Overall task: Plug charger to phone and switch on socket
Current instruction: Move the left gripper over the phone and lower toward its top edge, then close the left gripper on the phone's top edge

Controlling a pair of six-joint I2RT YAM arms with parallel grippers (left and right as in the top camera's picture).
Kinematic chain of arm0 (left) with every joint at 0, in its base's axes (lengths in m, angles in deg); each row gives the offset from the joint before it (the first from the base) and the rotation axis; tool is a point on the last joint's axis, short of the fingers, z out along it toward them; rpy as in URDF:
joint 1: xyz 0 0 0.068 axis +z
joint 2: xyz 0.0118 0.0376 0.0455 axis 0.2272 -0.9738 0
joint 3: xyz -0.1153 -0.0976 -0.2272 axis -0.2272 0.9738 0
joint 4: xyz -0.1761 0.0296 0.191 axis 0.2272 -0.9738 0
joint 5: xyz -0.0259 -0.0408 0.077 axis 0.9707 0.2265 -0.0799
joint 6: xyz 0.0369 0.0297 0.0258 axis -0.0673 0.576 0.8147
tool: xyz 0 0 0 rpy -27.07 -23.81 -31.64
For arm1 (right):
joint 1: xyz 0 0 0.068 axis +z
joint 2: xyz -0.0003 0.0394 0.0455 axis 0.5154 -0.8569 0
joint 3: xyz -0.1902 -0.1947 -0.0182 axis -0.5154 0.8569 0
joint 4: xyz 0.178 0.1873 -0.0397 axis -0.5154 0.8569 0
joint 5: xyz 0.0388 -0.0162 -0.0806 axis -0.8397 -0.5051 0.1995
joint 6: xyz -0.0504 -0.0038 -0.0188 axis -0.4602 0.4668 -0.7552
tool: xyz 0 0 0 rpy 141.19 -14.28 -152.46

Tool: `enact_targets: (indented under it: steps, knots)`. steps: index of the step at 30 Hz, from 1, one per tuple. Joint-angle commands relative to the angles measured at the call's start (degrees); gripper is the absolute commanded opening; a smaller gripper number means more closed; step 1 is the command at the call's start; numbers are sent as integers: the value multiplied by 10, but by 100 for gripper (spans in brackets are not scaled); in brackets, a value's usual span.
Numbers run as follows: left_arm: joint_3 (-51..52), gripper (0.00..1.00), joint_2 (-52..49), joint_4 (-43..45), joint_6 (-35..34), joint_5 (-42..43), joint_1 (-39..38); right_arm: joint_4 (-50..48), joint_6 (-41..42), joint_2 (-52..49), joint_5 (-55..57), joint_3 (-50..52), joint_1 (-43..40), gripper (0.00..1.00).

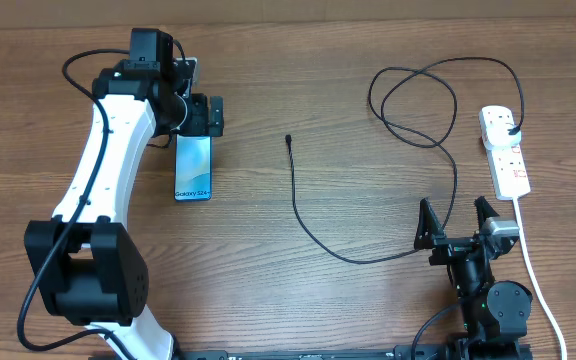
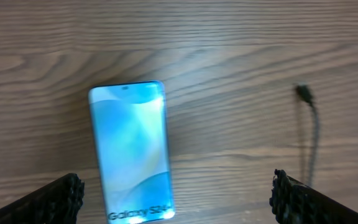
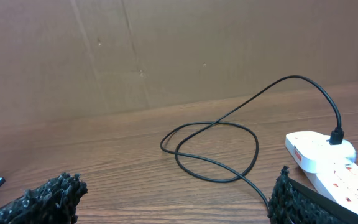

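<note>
While the left tool [image 2: 178, 190] gapes above the phone [image 2: 129, 149], the right tool [image 3: 176, 186] gapes empty.

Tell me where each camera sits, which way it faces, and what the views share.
Overhead: above the table, looking straight down; both arms, left tool, right tool, phone, charger, socket.
Left wrist: on the left arm, looking down at the phone and charger tip; its open fingers at the bottom corners.
Right wrist: low, facing level toward the cardboard wall, over the charger loop and socket; fingers at the bottom corners.
Shared: phone and charger appear in all three.
</note>
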State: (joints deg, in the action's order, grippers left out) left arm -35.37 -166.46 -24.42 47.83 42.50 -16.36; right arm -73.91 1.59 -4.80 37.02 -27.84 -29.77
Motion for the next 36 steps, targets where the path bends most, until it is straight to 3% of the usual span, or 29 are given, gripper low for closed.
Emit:
enact_targets:
  steps: [1, 36]
  knots:
    - [-12, 100, -21, -3, -23, -64, 6, -2, 1, 7, 2, 6, 4, 100]
    - [-10, 100, -165, -18, -20, -78, 2, -2, 1, 7, 2, 6, 4, 100]
